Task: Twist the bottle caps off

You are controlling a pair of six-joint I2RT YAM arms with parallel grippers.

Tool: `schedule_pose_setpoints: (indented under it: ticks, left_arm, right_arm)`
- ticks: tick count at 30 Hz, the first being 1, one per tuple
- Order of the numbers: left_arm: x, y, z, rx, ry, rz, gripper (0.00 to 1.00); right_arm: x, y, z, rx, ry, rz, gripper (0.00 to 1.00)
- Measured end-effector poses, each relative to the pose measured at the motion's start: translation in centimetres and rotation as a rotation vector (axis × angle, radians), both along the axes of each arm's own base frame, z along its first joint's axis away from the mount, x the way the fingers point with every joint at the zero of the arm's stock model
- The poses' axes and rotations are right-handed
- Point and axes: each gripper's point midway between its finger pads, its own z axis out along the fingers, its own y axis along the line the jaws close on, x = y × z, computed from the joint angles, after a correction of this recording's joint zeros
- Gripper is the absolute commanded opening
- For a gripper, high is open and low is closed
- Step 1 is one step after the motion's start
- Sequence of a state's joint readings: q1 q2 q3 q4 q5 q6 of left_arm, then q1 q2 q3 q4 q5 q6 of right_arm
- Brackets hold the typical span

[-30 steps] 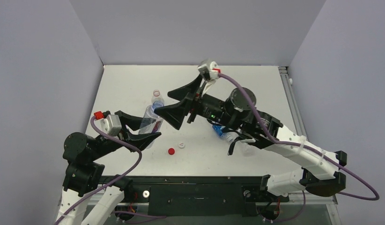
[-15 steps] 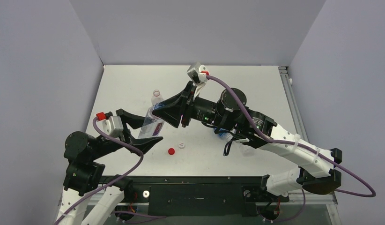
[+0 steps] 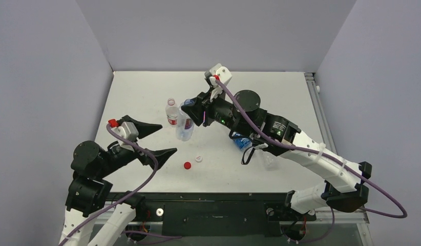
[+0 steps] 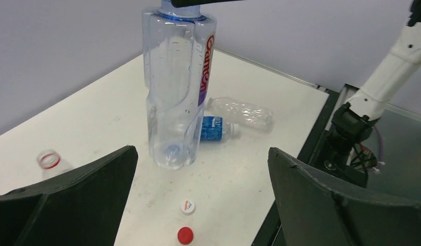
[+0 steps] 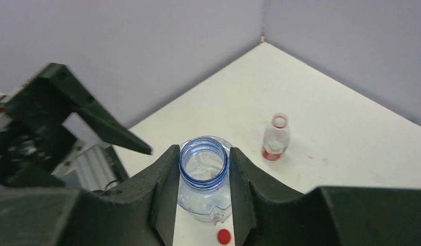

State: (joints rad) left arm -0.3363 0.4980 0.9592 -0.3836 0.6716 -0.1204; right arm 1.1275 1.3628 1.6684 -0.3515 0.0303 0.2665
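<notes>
My right gripper [image 3: 189, 106] is shut on the open, blue-ringed neck of a clear bottle [image 3: 185, 127] that carries no cap; in the right wrist view the fingers [image 5: 165, 177] clamp the bottle's neck [image 5: 203, 163] on both sides. The bottle [image 4: 177, 87] hangs almost upright, well above the table. My left gripper [image 3: 168, 138] stands wide open and empty, a little short of the bottle. Two loose bottle caps lie on the table below and ahead of the left jaws: a red cap [image 4: 185, 235] and a white cap [image 4: 187, 206], seen from above as the red cap [image 3: 187, 165] and the white cap [image 3: 198, 159].
A small capless bottle with a red label [image 3: 171, 111] stands upright just left of the held bottle. A blue-labelled bottle [image 3: 243, 142] and a clear bottle [image 3: 267, 159] lie under the right arm. The table's near edge [image 3: 218, 193] runs in front of the caps.
The left gripper has let go of the bottle and opened wide. The right gripper has shut on the bottle's neck and stood it upright, farther back and right.
</notes>
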Motion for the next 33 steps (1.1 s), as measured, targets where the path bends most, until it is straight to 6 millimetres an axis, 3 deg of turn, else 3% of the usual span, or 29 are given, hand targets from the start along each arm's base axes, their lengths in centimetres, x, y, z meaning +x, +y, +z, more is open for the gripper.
schedule_pose_setpoints:
  ticks: [4, 8, 15, 21, 33]
  left_arm:
    - [0.7, 1.5, -0.6, 0.04, 0.026, 0.106, 0.97]
    - [0.8, 2.8, -1.6, 0.09, 0.054, 0.182, 0.97]
    - [0.4, 3.7, -3.4, 0.164, 0.104, 0.211, 0.97]
    - [0.3, 3.9, -4.2, 0.191, 0.121, 0.212, 0.96]
    - [0.8, 3.9, -4.6, 0.211, 0.126, 0.215, 0.97]
  right_arm:
    - [4.9, -1.2, -2.7, -0.109, -0.035, -0.153, 0.0]
    - [10.1, -1.9, -6.9, -0.227, -0.043, -0.29, 0.0]
    - [17.7, -1.3, -14.6, -0.357, -0.021, -0.428, 0.0]
    - [22.3, -1.0, -19.5, -0.365, 0.029, -0.495, 0.0]
    - [27.2, -0.2, -23.6, -0.264, 0.085, -0.592, 0.0]
